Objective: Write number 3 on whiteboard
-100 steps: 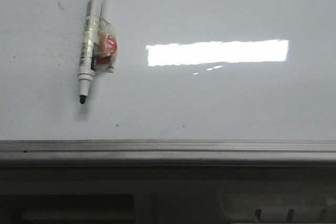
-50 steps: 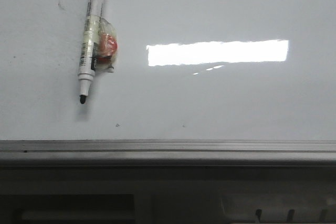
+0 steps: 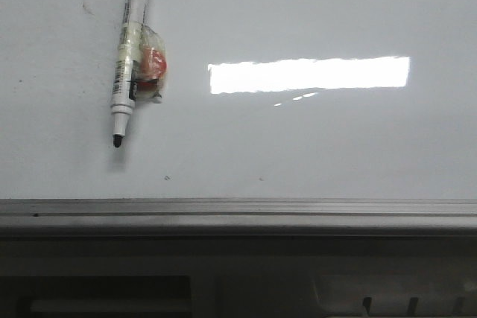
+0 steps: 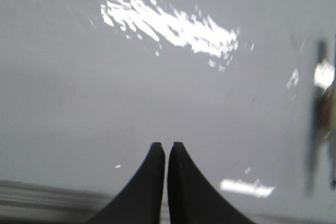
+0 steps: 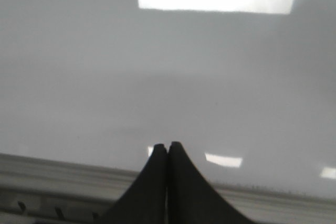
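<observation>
Whiteboard [image 3: 313,5] pretty much bare right now, glossy, with a bright light reflection across the middle and a grey edge strip along the near side. No 3 anywhere on it, just a few tiny specks and a faint smudge near the top left. Task basically not begun, judging by that.

Marker [image 3: 127,57] lying flat on the board, far left, cap already off, dark tip pointing toward the near edge. Wad of tape with something orange-red [image 3: 151,68] wrapped onto the barrel on its right side. Probably there as a fatter handle so a claw can grab the barrel and keep it from twisting while writing, though only a guess.

Left gripper [image 4: 163,148] pinched closed, tips nearly touching, nothing between them, hanging above the board near the edge strip. Marker visible only as a blur at the far side of that wrist view, well apart from the tips.

Right gripper [image 5: 168,146] also clenched tight and empty, parked over the near edge, nothing but blank board ahead of it.

Next up, presumably: left claw needs to spread and go for the taped section, being the closer one. Risk: barrel rolling or skidding on that slick surface when nudged.
</observation>
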Available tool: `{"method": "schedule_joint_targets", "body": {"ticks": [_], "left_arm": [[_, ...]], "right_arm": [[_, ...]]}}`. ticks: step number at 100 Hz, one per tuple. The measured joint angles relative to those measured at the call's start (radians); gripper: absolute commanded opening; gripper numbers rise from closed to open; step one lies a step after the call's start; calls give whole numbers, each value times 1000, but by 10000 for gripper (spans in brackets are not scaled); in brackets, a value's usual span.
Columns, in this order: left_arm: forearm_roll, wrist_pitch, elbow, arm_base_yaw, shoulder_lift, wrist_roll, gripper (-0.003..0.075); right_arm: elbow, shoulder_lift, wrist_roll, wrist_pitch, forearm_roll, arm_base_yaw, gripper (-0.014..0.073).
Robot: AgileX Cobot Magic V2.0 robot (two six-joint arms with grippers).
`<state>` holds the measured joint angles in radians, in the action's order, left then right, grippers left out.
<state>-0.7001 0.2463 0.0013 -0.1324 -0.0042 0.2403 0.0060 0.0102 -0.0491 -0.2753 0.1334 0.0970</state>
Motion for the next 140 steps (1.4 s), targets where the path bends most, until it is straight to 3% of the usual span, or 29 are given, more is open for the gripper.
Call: {"method": "schedule_joint_targets", "body": {"ticks": [12, 25, 38, 52, 63, 70, 76, 84, 91, 100, 109, 116, 140], "left_arm": [[-266, -84, 0, 0, 0, 0, -21], [-467, -125, 0, 0, 0, 0, -21], [-522, -142, 0, 0, 0, 0, -21], [-495, -127, -12, 0, 0, 6, -21], [-318, -39, -104, 0, 25, 43, -16], [-148, 57, -210, 0, 103, 58, 50], [-5, 158, -319, 0, 210, 67, 197], [96, 321, -449, 0, 363, 97, 405], [116, 446, -548, 0, 504, 128, 498], [65, 557, -638, -5, 663, 175, 472], [-49, 604, -678, -37, 786, 252, 393], [-120, 606, -685, -80, 861, 301, 372], [-166, 443, -687, -278, 1036, 326, 372]], "right_arm": [[0, 0, 0, 184, -105, 0, -62], [0, 0, -2, 329, -319, 0, -62], [0, 0, -4, 399, -576, 0, -62], [-2, 0, -5, 442, -701, 0, -62], [-76, 0, -9, 275, -670, 0, -59], [-164, -34, -9, 158, -603, 4, -50], [-247, -78, -2, 62, -548, 4, 5], [-339, -162, 2, -27, -506, 4, 179], [-411, -238, 4, -90, -490, 4, 346], [-495, -325, 6, -168, -481, 4, 465], [-564, -401, 6, -227, -479, 4, 472], [-601, -439, 22, -245, -479, 4, 472], [-625, -467, 71, -257, -479, 4, 472]]}}
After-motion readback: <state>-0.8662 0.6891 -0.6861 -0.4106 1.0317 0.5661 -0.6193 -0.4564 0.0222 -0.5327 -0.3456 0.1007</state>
